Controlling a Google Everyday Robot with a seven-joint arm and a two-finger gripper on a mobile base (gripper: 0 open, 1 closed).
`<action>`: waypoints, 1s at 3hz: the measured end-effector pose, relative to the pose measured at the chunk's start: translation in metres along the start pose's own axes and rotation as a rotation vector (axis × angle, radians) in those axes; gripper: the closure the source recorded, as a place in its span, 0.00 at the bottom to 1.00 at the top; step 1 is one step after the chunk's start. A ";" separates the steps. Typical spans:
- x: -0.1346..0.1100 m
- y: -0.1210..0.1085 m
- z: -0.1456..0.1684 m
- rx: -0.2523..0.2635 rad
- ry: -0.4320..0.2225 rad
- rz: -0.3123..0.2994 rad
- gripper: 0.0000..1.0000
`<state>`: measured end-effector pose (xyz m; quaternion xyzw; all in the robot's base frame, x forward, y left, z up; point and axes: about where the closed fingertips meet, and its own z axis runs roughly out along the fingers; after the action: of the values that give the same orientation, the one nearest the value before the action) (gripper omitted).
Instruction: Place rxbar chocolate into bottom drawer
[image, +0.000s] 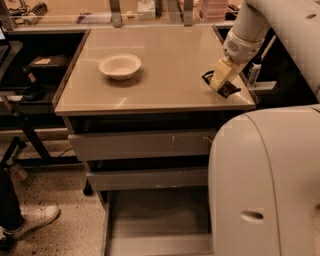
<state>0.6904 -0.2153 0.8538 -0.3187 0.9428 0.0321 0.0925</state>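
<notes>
The rxbar chocolate (230, 90), a small black-wrapped bar, is near the front right corner of the tan tabletop (165, 55). My gripper (220, 80) reaches down from the upper right and is shut on the bar, whose black ends stick out on both sides of the pale fingers (219, 75). I cannot tell whether the bar touches the table. The bottom drawer (155, 215) stands pulled out below the two grey-fronted drawers. Its flat grey floor is visible, and its right part is hidden behind my arm.
A white bowl (120, 66) sits on the left half of the table. My large white arm link (265, 185) fills the lower right. To the left are a dark cart (30, 75) and a person's shoe (32, 220) on the floor.
</notes>
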 end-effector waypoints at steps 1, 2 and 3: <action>0.043 0.000 -0.002 0.020 0.027 0.103 1.00; 0.078 0.014 0.004 0.013 0.014 0.184 1.00; 0.097 0.027 0.030 -0.023 0.075 0.192 1.00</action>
<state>0.6031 -0.2485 0.8052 -0.2291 0.9713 0.0395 0.0502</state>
